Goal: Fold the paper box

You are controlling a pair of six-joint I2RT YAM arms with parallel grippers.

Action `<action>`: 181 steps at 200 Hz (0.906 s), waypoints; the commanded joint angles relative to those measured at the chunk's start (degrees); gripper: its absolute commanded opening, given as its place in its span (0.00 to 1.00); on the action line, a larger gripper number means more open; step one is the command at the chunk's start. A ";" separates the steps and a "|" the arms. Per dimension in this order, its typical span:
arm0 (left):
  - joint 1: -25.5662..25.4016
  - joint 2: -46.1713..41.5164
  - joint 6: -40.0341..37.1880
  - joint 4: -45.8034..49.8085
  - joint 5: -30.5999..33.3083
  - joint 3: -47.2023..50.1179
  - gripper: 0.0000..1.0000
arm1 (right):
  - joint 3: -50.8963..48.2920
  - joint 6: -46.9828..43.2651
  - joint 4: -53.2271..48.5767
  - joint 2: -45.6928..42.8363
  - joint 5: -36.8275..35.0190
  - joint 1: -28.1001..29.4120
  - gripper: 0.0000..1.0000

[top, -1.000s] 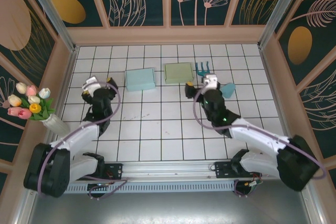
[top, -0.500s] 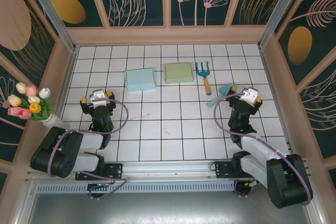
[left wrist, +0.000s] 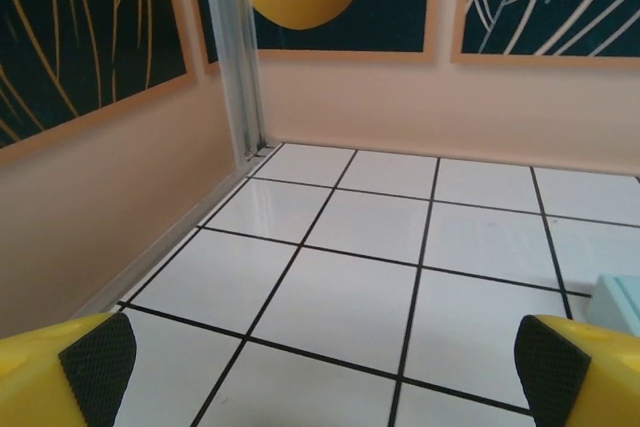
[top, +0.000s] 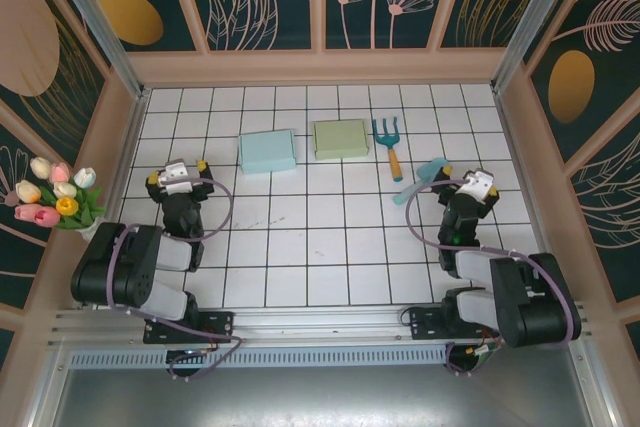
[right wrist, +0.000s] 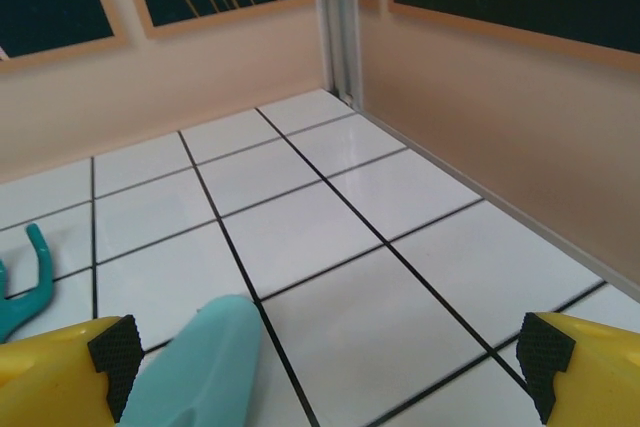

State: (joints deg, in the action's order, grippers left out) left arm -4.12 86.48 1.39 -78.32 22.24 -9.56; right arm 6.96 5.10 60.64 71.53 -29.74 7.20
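Nearest to me, the left arm (top: 125,267) and the right arm (top: 520,297) are now folded back close over their bases. One second ago the right arm was stretched toward the middle of the worktop (top: 300,247), with its wrist just beside the garden fork. It has since drawn back to the right side. The left arm has also pulled in, though by less.

A little farther, the left gripper (top: 178,173) stands over the left tiles with its jaws wide apart. In the left wrist view (left wrist: 322,372), bare tiles lie between its black pads (left wrist: 97,367). The right gripper (top: 470,179) also has its jaws wide apart.

The teal trowel (top: 420,181) lies just to the left of the right gripper. In the right wrist view (right wrist: 200,367) its blade is near the left pad. Beyond it lies the garden fork (top: 388,142), now fully uncovered.

Farthest are the light blue paper box (top: 267,151) and the pale green paper box (top: 340,138). They sit side by side on the worktop, well apart from both grippers and in the same places as before. One corner of the blue box shows at the right edge of the left wrist view (left wrist: 622,299).
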 commanded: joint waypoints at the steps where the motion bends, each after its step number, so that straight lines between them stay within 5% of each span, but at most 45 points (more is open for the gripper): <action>1: 1.57 0.00 4.43 2.13 -5.18 -1.79 0.99 | -0.68 -2.73 10.03 2.40 2.97 -0.37 0.99; 113: 2.19 0.76 4.67 2.56 -5.45 -2.66 0.99 | -2.03 -7.25 29.14 17.93 19.31 -3.65 0.99; 143: 2.19 0.74 4.54 2.56 -5.41 -2.63 0.99 | 4.69 -4.10 14.13 16.84 19.65 -5.73 0.99; 181: 2.19 0.82 4.50 2.56 -5.45 -2.67 0.99 | 4.99 -2.09 13.19 16.62 22.47 -8.21 0.99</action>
State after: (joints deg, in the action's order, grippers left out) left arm -2.28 87.11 5.04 -75.22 17.74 -11.33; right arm 11.42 0.99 75.81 88.16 -9.93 -0.69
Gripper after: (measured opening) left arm 0.988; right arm 0.990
